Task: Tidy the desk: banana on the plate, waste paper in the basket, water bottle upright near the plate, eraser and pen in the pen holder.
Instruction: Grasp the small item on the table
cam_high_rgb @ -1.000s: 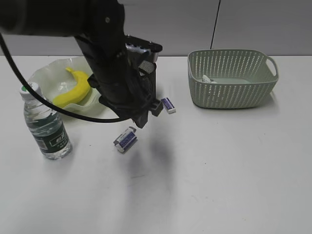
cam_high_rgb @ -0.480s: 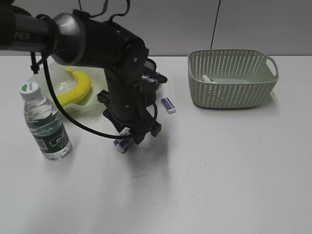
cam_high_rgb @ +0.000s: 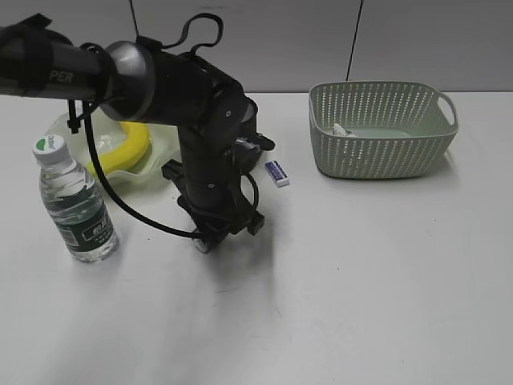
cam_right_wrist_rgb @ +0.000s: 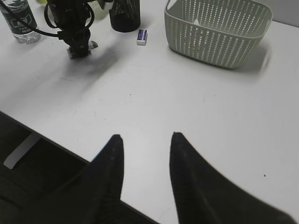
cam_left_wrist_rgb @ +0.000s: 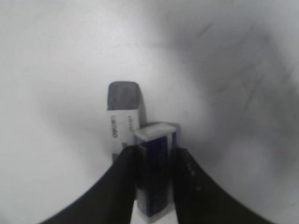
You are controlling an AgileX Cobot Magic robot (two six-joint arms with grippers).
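Left wrist view, blue-sleeved eraser (cam_left_wrist_rgb: 156, 168) upright, grey-tipped eraser (cam_left_wrist_rgb: 123, 119) alongside

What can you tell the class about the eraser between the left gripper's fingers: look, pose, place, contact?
The eraser is a small block in a dark blue sleeve with a pale end showing. It stands on its edge on the white desk, with the left gripper flanking its sides. A second eraser, grey-tipped in a white sleeve, lies against it.
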